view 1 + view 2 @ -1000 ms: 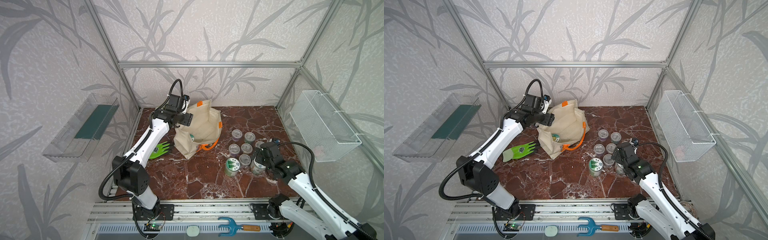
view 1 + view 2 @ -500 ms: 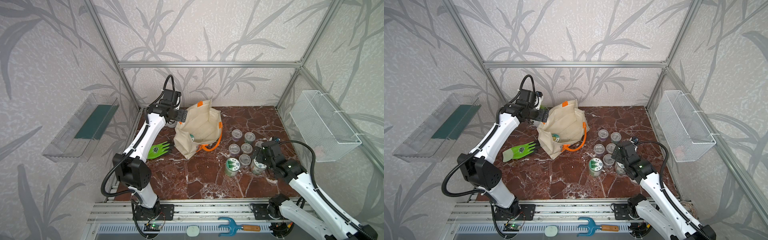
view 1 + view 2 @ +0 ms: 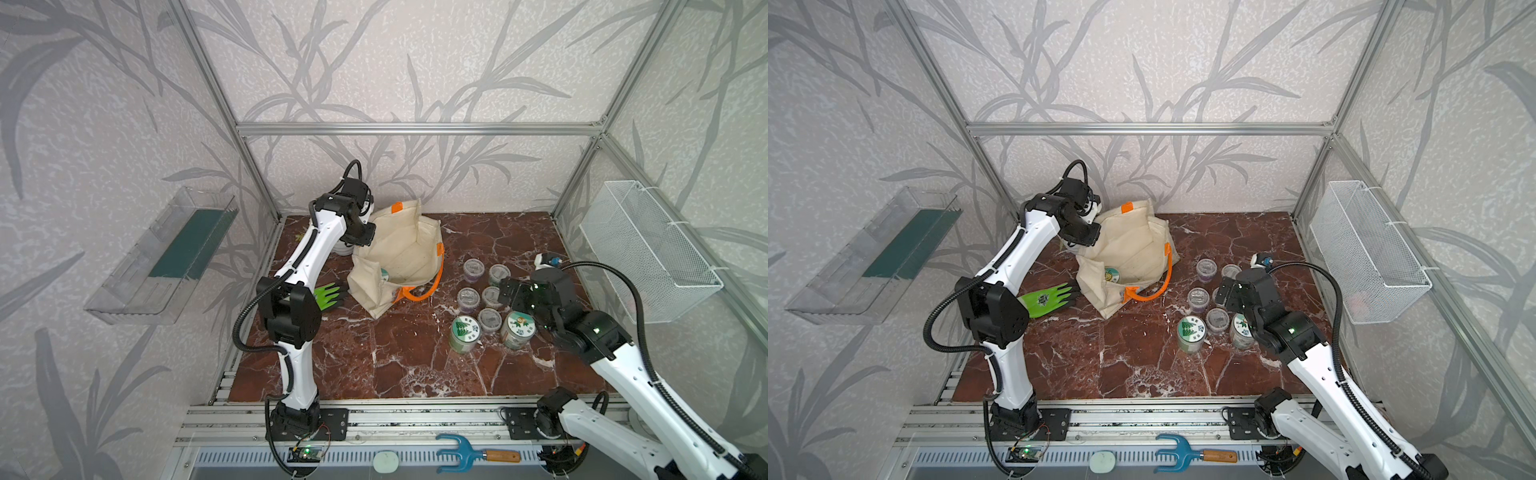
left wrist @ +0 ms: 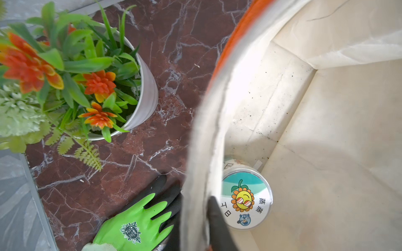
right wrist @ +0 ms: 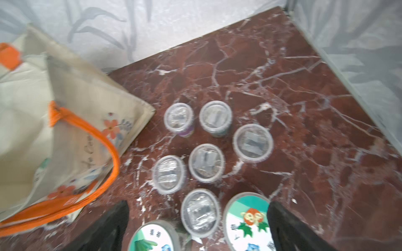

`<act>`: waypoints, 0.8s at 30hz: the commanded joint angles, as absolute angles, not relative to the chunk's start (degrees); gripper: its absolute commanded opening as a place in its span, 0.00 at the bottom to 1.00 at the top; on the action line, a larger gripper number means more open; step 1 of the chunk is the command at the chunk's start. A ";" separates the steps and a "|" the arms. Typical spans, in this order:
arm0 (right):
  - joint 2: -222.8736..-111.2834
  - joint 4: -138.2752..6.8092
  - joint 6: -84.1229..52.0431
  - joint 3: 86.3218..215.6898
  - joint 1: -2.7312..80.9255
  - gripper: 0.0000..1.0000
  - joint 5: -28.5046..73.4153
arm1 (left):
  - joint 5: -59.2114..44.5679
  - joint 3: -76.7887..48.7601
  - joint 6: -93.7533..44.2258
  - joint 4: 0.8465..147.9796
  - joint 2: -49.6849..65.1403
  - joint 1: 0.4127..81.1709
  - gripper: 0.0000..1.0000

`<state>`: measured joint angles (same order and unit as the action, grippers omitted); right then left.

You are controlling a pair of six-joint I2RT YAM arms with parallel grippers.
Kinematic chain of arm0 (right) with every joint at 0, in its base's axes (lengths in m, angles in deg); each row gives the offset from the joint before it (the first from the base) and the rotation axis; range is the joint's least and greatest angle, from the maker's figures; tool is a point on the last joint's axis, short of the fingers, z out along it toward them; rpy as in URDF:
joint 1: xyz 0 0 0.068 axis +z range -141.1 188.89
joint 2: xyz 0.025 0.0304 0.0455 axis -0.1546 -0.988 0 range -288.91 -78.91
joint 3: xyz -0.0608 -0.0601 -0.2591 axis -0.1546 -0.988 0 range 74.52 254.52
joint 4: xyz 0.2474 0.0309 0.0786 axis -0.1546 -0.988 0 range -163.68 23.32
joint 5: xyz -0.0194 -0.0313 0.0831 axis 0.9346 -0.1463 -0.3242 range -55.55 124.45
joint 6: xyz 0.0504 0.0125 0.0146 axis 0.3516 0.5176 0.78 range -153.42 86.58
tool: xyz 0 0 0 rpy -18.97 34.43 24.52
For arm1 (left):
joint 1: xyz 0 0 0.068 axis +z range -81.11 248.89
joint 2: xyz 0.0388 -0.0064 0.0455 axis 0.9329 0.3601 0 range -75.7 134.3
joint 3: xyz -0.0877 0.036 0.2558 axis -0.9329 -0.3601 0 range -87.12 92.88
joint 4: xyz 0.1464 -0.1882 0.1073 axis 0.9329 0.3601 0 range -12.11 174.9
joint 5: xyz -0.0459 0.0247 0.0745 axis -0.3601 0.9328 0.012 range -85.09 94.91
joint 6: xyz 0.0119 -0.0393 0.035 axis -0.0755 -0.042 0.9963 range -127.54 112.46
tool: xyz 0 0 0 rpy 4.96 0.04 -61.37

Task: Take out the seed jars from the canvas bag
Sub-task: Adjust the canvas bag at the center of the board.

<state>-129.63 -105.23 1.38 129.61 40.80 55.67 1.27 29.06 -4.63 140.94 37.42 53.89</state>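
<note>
On marble (image 3: 395, 353), left pincer (image 4: 195, 217) clamps canvas bag (image 3: 399, 249) holding seed jar (image 4: 245, 200); right pincer (image 5: 198, 206) gapes.

The left tool (image 3: 365, 239), jaws spread beside the canvas bag (image 3: 401, 249) a second ago, swung out toward 10 o'clock, then came back and has clamped onto the bag's rim at its 10 o'clock edge.

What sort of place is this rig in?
Probably a staged lab test cell, garden-themed: aluminium frame around leaf-print walls, seed jars beside a canvas bag, a green glove on the marble-look tabletop.
</note>
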 commanded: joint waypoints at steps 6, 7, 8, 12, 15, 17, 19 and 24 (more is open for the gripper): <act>-144.09 -89.98 -1.74 140.49 60.87 0.99 59.81 | 0.59 24.24 0.79 132.39 29.50 49.63 0.00; -146.91 -88.41 -1.66 142.29 62.05 0.99 58.98 | 1.70 22.70 1.42 130.49 28.13 48.70 0.00; -149.04 -87.23 -1.61 143.95 62.76 0.99 58.07 | 2.71 21.31 1.99 128.93 27.14 47.94 0.00; -156.28 -80.24 -0.13 146.49 63.91 0.99 53.52 | 6.47 14.31 4.72 121.97 22.22 45.40 0.00; -160.71 -78.28 1.27 147.46 63.87 0.99 52.69 | 6.51 10.23 5.57 117.68 18.44 44.43 0.00; -163.16 -76.77 2.65 147.04 63.91 0.99 52.82 | 6.23 6.69 6.20 113.74 15.52 43.74 0.00; -165.84 -75.52 5.23 146.08 63.91 0.99 53.41 | 5.69 2.90 7.17 109.80 12.61 43.13 0.00; -172.43 -72.85 7.85 145.69 63.57 0.99 54.21 | 4.58 -2.18 8.53 106.22 9.30 41.88 0.00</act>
<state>-169.94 -75.94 5.03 145.71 63.70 53.46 4.96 -1.67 6.00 113.34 11.65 42.65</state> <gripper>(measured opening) 0.994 0.066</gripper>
